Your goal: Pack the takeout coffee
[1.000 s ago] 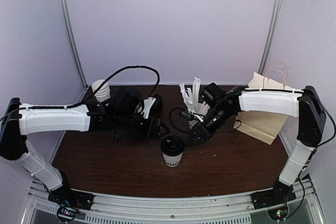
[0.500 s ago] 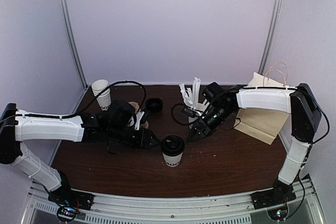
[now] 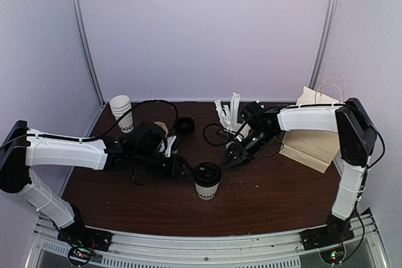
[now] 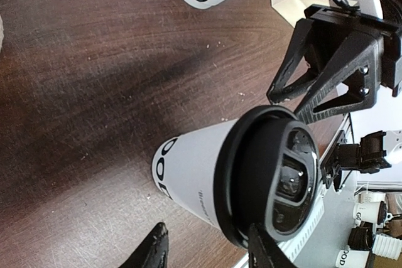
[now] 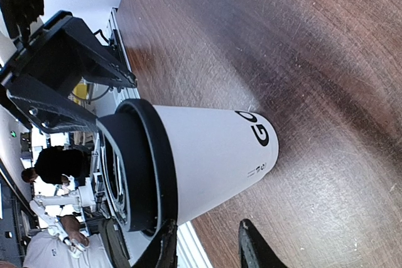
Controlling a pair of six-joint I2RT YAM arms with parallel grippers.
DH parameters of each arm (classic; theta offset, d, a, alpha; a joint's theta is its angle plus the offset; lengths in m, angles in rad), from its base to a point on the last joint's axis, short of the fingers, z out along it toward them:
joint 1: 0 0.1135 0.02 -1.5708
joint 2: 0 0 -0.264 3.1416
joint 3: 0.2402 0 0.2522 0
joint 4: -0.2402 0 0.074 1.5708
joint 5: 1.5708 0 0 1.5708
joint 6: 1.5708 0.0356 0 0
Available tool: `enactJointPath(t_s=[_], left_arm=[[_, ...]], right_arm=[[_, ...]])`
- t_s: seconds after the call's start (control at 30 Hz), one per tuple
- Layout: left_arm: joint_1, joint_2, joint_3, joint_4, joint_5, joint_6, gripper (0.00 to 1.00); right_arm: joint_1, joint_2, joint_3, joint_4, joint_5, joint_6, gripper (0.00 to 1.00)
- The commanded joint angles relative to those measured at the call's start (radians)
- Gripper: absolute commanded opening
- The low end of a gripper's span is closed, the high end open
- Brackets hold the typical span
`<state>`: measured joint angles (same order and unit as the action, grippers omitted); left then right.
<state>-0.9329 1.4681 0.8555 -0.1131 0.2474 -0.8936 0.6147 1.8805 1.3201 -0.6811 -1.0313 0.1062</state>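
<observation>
Top external view: a dark wood-grain table [image 3: 125,202] carries all items.

1. Left arm [image 3: 63,150]: it lies low over the table, with its white forearm nearly level and pointing right toward the centre.
2. Right arm [image 3: 352,136]: it rises from its base to a high elbow at the right edge. Its forearm runs left and slopes down toward the centre.
3. Paper bag [image 3: 312,145]: brown, with cord handles, at the right rear beneath the right forearm.
4. Takeout coffee [image 3: 206,182]: it stands upright on the table, front of centre, between the two grippers. The black dome lid is on.
   - The right wrist view reads "GO" near the base.
   - The left wrist view reads "OOD".
   - The smaller print beside the lettering is too fine to read.
5. Stack of cups [image 3: 122,112]: at the left rear, lidless, with black lettering only partly legible.
6. Cup with straws [image 3: 233,123]: at the rear centre, just behind the right wrist.
7. Loose black lid [image 3: 184,125]: it lies on the table behind the left wrist.
8. Left gripper [image 3: 187,169]: its fingers are spread, and its tip is just beside the coffee lid on the left. Contact cannot be confirmed.
9. Right gripper [image 3: 230,160]: its fingers are spread. It sits near the coffee at the rear right, with its fingertips right at the lid's edge.
</observation>
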Motion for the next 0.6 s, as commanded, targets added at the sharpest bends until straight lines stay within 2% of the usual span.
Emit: enactJointPath(t_s=[0.0,0.4,0.57], left_arm=[[0.008,0.023,0.011,0.035,0.028,0.005,0.44],[0.023,0.057,0.03,0.002,0.03,0.043,0.43],[0.027,0.058,0.052,0.001,0.024,0.079,0.44]], right_arm=[[-0.006,0.017,0.015,0.047,-0.059,0.034,0.34],[-0.012,0.008,-0.013,0.079,-0.096,0.066,0.36],[-0.055,-0.009,-0.028,0.07,-0.096,0.067,0.38]])
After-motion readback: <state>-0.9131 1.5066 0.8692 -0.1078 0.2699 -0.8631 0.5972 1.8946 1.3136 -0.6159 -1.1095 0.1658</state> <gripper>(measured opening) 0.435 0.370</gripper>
